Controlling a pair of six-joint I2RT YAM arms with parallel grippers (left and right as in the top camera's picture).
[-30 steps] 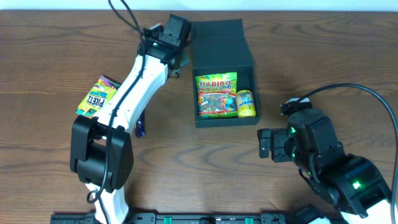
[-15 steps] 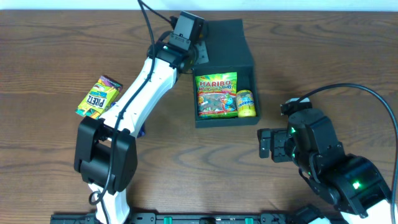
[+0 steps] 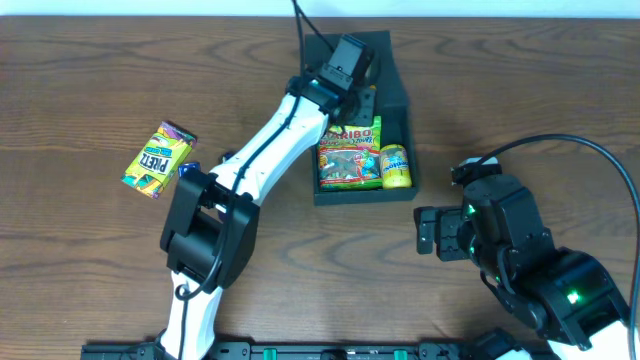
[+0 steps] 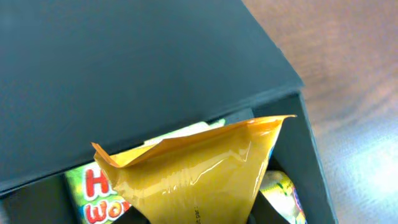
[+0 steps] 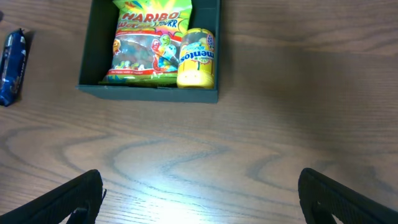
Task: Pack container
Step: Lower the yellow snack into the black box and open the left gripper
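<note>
Container: the matte black box (image 3: 409, 130) sits open on the far middle of the bench (image 3: 90, 70), with its flap lid (image 3: 385, 50) lying flat behind it.
Contents: a green Haribo bag (image 5: 149, 43) fills the left and middle of the box. A yellow Mentos pack (image 5: 197, 57) lies just beside it against the right wall.
Left end effector: it (image 4: 199, 219) hangs over the back edge of the box, near the hinge. It is clenched on an orange-yellow packet (image 4: 199, 168), whose crimped top edge points towards the lid.
Packet position: in the left wrist view it overlaps the Haribo bag. I cannot tell whether the two touch.
Right end effector: it (image 5: 199, 186) is released, its fingers (image 5: 74, 199) spread wide with only bare wood between them. It hovers near the front of the box, well apart from it.
Loose items: a yellow Pretz box (image 3: 158, 158) lies on the left of the bench. A blue packet (image 5: 13, 65) lies left of the container, partly hidden by the left arm in the overhead view.
</note>
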